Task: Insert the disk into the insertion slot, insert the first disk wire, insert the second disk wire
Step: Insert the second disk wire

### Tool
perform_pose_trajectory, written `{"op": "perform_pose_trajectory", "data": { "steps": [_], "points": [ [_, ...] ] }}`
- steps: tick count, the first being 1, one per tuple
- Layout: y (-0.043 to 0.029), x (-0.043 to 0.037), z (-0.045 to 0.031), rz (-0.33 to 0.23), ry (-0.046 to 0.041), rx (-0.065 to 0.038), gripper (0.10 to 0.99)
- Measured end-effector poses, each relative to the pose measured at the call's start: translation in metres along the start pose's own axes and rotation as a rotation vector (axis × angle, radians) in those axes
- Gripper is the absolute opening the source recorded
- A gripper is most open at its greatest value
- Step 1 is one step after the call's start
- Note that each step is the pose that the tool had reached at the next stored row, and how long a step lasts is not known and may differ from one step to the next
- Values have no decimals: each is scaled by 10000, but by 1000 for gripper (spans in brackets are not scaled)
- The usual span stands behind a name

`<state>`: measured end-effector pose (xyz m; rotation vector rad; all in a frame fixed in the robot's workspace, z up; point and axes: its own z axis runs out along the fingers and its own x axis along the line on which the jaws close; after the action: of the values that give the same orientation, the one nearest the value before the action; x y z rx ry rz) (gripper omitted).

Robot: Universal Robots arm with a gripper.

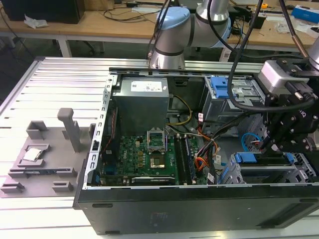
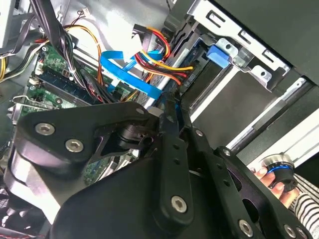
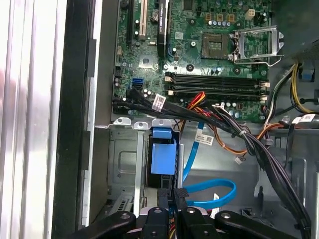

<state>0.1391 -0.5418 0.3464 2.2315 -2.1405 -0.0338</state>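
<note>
Disk in its bright blue plastic caddy [image 3: 163,158] is already sitting inside the light-grey metal insertion slot [image 3: 122,164]. Black claw [image 3: 170,196] is nearly closed, pinching a black wire connector just beside it; judging so, the first wire step is running, needing straight alignment.

So the arm itself is silver-grey metal tubing [image 1: 212,12] with fat rounded joints, one capped in light blue plastic [image 1: 172,22]. Black cables [image 1: 239,74] loop down off it toward the wrist. At the wrist there's a boxy silver-grey block [image 1: 278,74], then a matte black gripper body [image 1: 291,127] with a bit of white lettering on its side. In the second wrist view the black linkage plates [image 2: 99,149] are pinned with shiny silver screws [image 2: 45,129], and both finger bars [image 2: 172,159] are black too.
</note>
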Motion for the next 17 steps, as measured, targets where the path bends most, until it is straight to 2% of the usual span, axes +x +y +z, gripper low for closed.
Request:
{"op": "perform_pose_trajectory", "data": {
  "steps": [17],
  "points": [
    [-31,23,81,44,5,-8,161]
  ]
}}
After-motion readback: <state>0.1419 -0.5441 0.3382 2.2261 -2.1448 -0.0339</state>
